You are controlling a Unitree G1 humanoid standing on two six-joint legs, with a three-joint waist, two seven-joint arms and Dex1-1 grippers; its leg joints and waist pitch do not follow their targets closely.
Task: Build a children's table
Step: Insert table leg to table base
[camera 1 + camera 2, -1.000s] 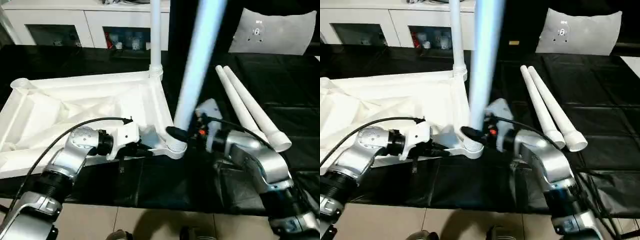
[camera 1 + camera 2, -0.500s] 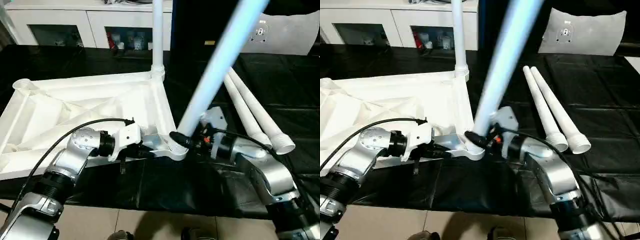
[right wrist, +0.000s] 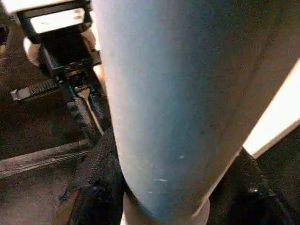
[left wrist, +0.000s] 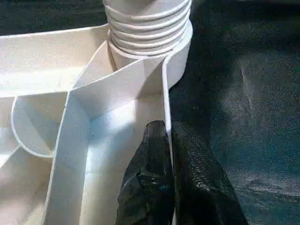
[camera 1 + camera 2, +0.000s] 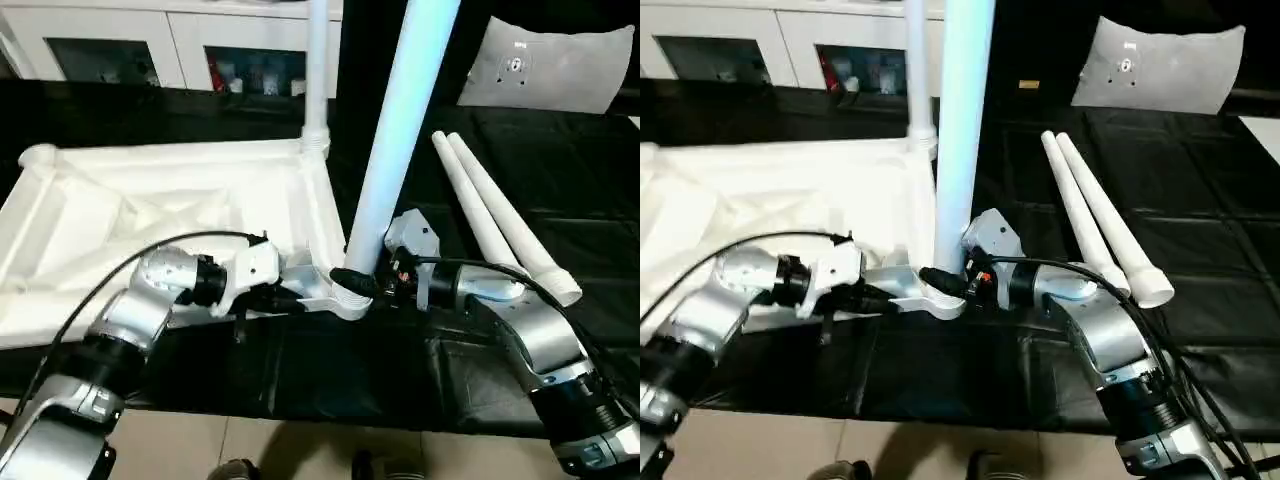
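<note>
Pinching the tabletop (image 5: 150, 215) rim, our left gripper (image 4: 167, 140) steadies it; right gripper (image 5: 352, 281) clasps the leg (image 5: 400, 130) at its corner socket (image 5: 345, 300). Next it needs seating squarely.

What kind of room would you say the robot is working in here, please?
Probably an indoor lab or workshop set up for assembly: a black padded work surface covers the bench, white cabinets with glass doors line the back wall, and a grey cushion lies behind.
</note>
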